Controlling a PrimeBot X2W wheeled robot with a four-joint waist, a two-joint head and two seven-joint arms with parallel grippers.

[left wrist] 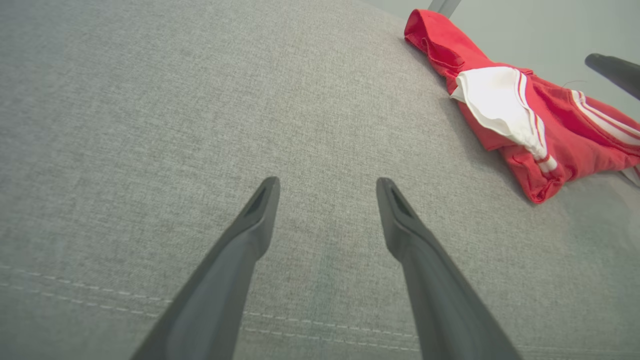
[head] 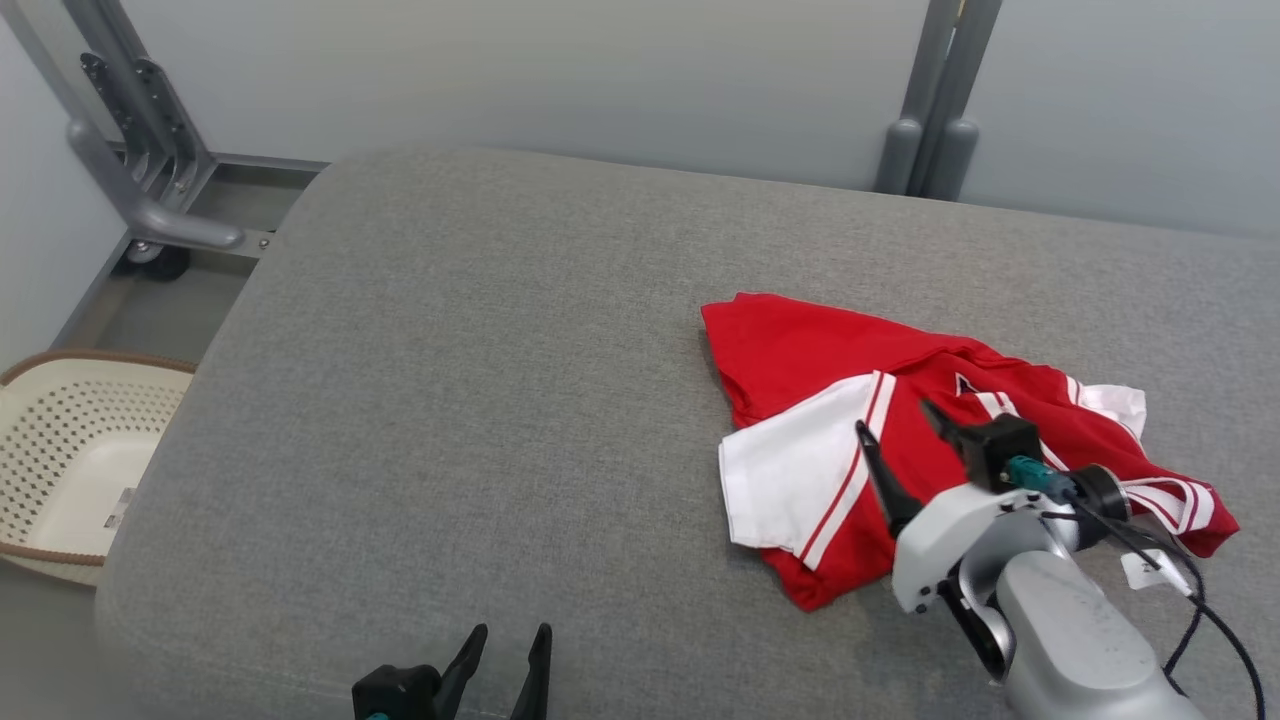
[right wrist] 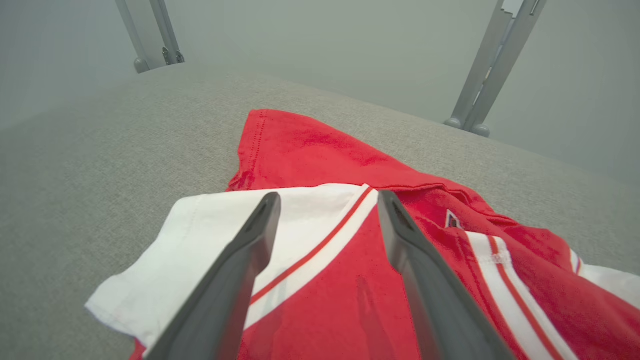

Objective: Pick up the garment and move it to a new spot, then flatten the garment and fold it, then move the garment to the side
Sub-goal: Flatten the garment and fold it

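Note:
The garment (head: 800,350) is a red shirt with white sleeves and striped trim, lying crumpled on the right half of the grey padded table (head: 450,380). My right gripper (head: 895,418) hovers just above the shirt's middle, open, with nothing between its fingers; in the right wrist view it (right wrist: 327,196) points over the white sleeve (right wrist: 200,235) and red cloth (right wrist: 310,150). My left gripper (head: 510,632) stands open at the table's front edge, well left of the shirt. The left wrist view has it (left wrist: 327,181) above bare cloth surface, the garment (left wrist: 565,135) at upper right.
A cream perforated laundry basket (head: 60,460) stands on the floor left of the table. Grey metal frame legs (head: 150,130) rise at the back left and others (head: 935,110) at the back right. A dark cable (head: 1200,610) trails from my right wrist.

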